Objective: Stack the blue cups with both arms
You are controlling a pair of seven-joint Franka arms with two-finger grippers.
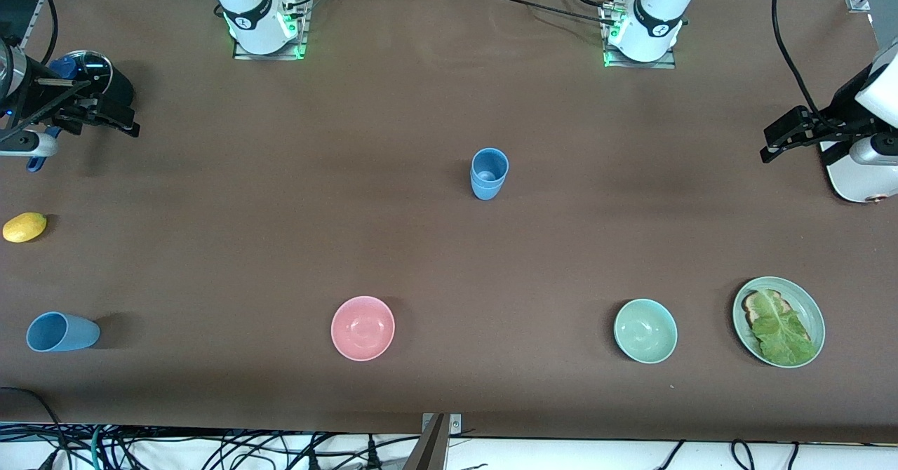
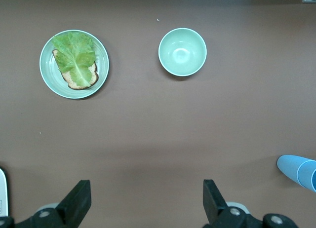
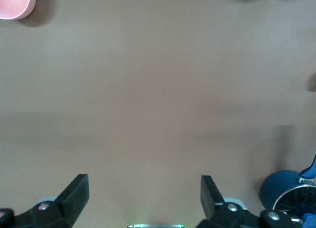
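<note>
blue cups: I've got one lying on its side [image 1: 62,332] at lower left of the front view, mouth toward the frame's left edge, long axis running across the frame.
right gripper [image 1: 105,121]: upper left, over bare table by the dark-blue pot [image 1: 88,70], fingers spread wide, nothing in them. I'd say it's the nearer arm to that tipped cup.
stacked cups [image 1: 488,172]: upright mid-frame, looks like two nested, can't be sure of the count.
left gripper [image 1: 789,133]: right edge, waiting, fingers apart and empty.
hard to see: both arms mostly cut off; the pot is half hidden.
</note>
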